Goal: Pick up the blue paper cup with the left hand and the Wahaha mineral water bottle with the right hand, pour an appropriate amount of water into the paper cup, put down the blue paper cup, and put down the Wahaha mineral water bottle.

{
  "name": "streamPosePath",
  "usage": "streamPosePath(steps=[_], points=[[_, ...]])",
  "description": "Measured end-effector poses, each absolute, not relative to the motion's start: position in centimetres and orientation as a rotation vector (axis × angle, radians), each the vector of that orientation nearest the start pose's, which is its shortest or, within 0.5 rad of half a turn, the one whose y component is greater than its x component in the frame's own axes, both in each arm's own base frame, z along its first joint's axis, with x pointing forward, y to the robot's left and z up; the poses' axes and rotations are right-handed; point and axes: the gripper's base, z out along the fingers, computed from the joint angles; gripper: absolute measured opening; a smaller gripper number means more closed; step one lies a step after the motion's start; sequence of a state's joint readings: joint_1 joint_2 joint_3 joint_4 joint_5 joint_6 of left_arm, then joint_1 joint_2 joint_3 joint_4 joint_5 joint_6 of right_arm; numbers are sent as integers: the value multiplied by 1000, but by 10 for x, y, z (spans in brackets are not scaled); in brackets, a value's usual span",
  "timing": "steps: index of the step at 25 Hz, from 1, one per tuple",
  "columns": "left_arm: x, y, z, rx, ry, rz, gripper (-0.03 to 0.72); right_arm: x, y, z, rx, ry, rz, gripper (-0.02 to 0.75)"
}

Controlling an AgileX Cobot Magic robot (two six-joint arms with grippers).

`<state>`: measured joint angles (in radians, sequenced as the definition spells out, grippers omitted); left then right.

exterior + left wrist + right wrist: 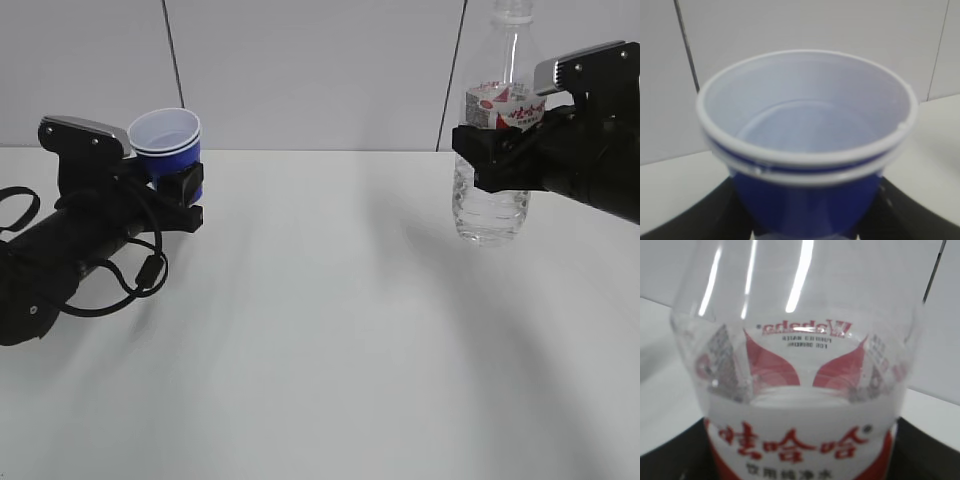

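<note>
Above the left side of the white table (330, 340), the left pincer (178, 185) was clenched around the blue paper cup (166, 140), holding it clear of the surface and roughly upright, with a slight lean. The cup showed a deep blue outside, a white inside and a doubled white rim, as though two cups sat nested. From the left wrist view the cup (807, 145) held water: its pale surface was visible inside, though the picture was soft.

On the right, well apart from the cup, the right pincer (495, 150) gripped the Wahaha mineral water bottle (492, 170) around its red-and-white label, the bottle standing upright and lifted off the table. Its neck rose past the top edge of the exterior view. The water (488, 215) was hard to gauge through the clear ribbed wall below the pincer. In the right wrist view the bottle (805, 390) filled the picture, red lettering facing the camera and the far side of the label seen mirrored through the clear plastic.
</note>
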<state>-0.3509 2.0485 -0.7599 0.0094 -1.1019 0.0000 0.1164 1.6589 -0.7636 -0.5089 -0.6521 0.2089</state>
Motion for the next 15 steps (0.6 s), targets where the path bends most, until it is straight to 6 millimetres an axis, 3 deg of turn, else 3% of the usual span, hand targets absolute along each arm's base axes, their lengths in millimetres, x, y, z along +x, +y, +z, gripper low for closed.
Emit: streamPosePath(steps=[8, 15], points=[[342, -124, 77, 296, 1761, -246, 425, 333, 66, 212, -507, 1723, 198, 469], [348, -126, 63, 295, 1778, -242, 425, 334, 66, 208, -523, 1732, 187, 469]])
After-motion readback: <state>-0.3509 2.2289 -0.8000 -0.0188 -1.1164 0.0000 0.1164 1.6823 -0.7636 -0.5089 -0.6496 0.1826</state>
